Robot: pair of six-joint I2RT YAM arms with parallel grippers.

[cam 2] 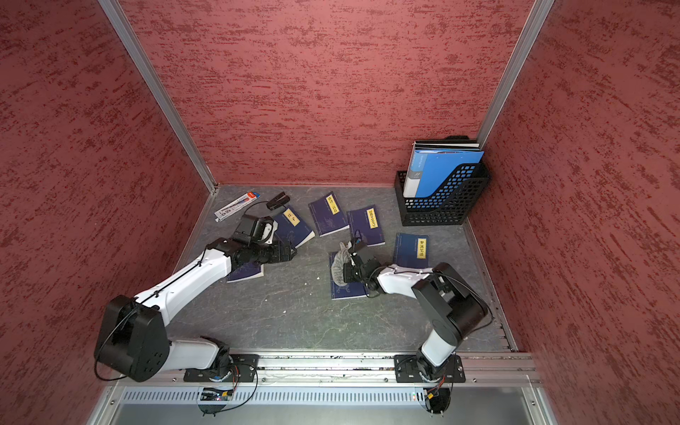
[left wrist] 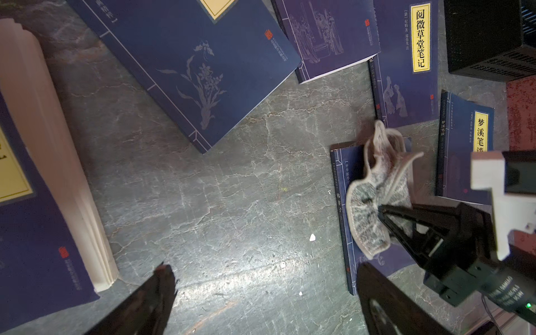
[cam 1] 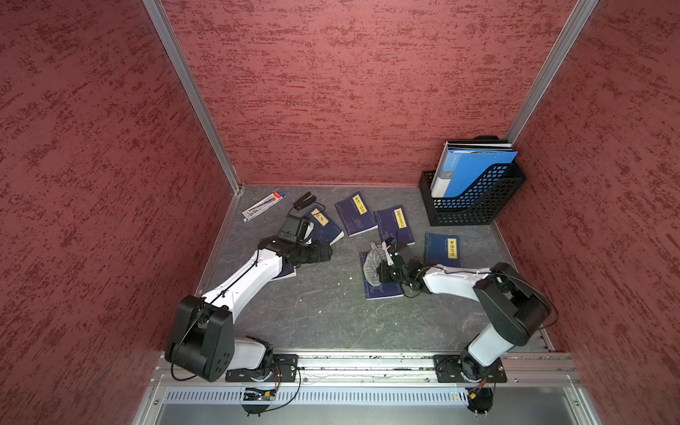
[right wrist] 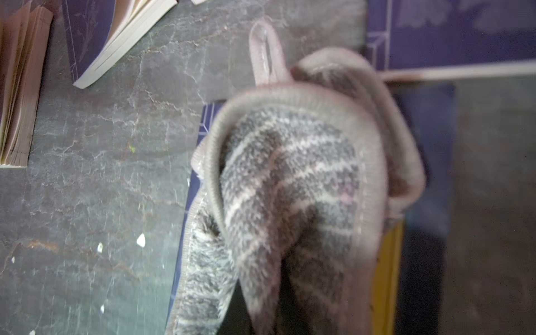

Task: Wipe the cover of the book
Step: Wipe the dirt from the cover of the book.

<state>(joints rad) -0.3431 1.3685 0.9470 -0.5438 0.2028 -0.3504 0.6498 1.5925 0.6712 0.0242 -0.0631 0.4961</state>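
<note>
**Wiping set-up, seen from the front.** The right gripper (cam 1: 384, 262), jaws closed on a striped grey cloth (cam 1: 371, 263), holds it over the far part of a dark-blue book (cam 1: 382, 290). The book lies flat on the grey table (cam 1: 323, 316), right of centre. The left gripper (left wrist: 264, 268), jaws wide apart and empty, hangs above bare table among 5 other books (cam 1: 355, 215). Whether the cloth touches the cover cannot be told.

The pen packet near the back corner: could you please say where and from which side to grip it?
Probably the pen packet at mid-length, across its narrow width, from straight above: it lies flat, long and slim.
</note>
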